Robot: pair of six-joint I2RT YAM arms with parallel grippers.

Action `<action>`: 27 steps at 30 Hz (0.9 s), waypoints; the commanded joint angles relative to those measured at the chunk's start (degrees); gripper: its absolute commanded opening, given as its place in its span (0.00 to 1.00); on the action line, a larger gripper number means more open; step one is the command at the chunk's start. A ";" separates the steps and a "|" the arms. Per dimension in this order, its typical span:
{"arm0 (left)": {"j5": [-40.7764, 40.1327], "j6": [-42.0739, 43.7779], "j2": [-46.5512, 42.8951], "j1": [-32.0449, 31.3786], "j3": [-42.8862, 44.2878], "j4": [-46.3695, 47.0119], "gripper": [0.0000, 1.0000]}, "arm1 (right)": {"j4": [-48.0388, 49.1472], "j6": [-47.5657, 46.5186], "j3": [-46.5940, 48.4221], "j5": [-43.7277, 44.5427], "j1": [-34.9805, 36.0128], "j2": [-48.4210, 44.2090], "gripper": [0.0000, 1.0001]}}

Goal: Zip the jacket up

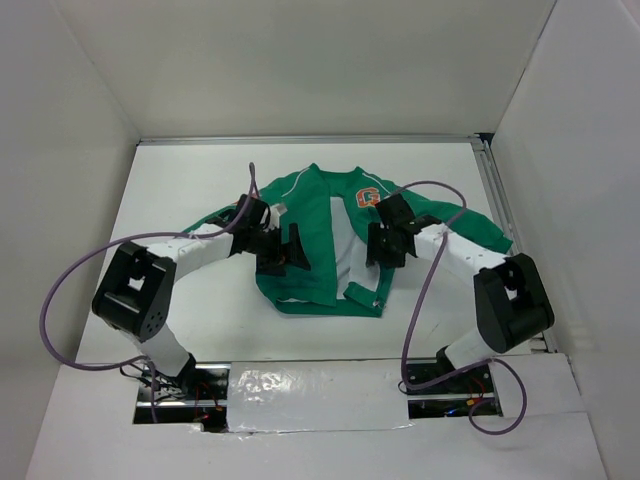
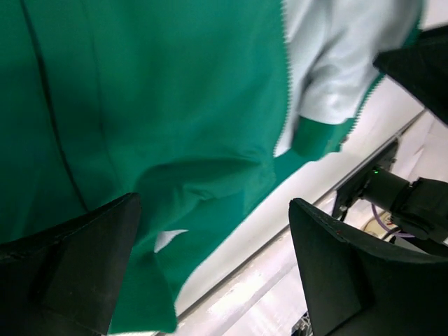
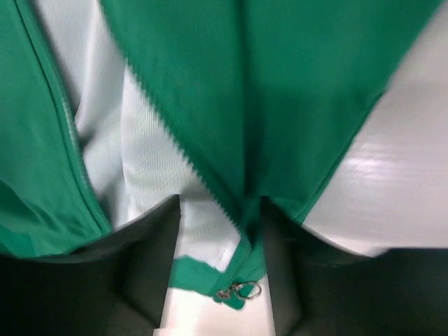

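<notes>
Jacket: we see the green jacket (image 1: 325, 240) lying flat, front up, in the middle of the white counter (image 1: 180, 190), collar toward the far wall and ribbed hem (image 1: 320, 303) toward the arm bases.
Front: it is unzipped, and the two green panels lie spread apart with the white lining (image 1: 345, 240) showing between them.
Patch: an orange letter patch (image 1: 367, 197) sits on the chest of the panel on the right arm's side.
Zipper: in the right wrist view the toothed edge runs down to the hem, where a small metal pull ring (image 3: 241, 289) lies on the counter.
Right end effector: the right end effector (image 1: 388, 243) hangs just below the patch, over that panel. Its jaws stand partway apart and straddle the toothed edge and a strip of lining. We see nothing clamped, and we cannot tell whether the pads touch the cloth.
Left end effector: the left end effector (image 1: 283, 250) is over the opposite green panel, its jaws spread as wide as they go and holding nothing. In its own wrist view green cloth and the hem fill the gap.
Sleeves: they spread to both sides, partly hidden under the arms.
Cables: a purple cable (image 1: 60, 300) loops out beside each arm.
</notes>
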 commanded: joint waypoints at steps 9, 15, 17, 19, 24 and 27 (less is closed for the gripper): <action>0.63 0.34 3.74 -0.09 -2.00 3.07 0.99 | -18.21 7.73 4.04 15.89 1.92 -10.64 0.00; 1.86 0.08 2.33 -0.18 -3.49 4.65 0.99 | -36.00 12.58 18.11 29.72 6.12 -11.97 0.00; 1.77 0.08 2.07 -0.18 -3.05 4.48 0.99 | -35.75 12.23 20.48 27.97 11.11 -8.03 0.00; 1.59 -0.45 1.72 -0.18 -2.44 3.43 0.99 | -35.39 13.02 22.58 26.74 16.90 -1.29 0.00; 1.15 -2.21 0.84 1.22 -0.77 0.96 0.99 | -36.36 16.10 32.76 24.90 26.58 16.99 0.01; 1.07 -2.91 -0.65 2.36 -1.29 0.26 0.99 | -32.16 13.65 34.56 18.75 31.35 19.15 0.33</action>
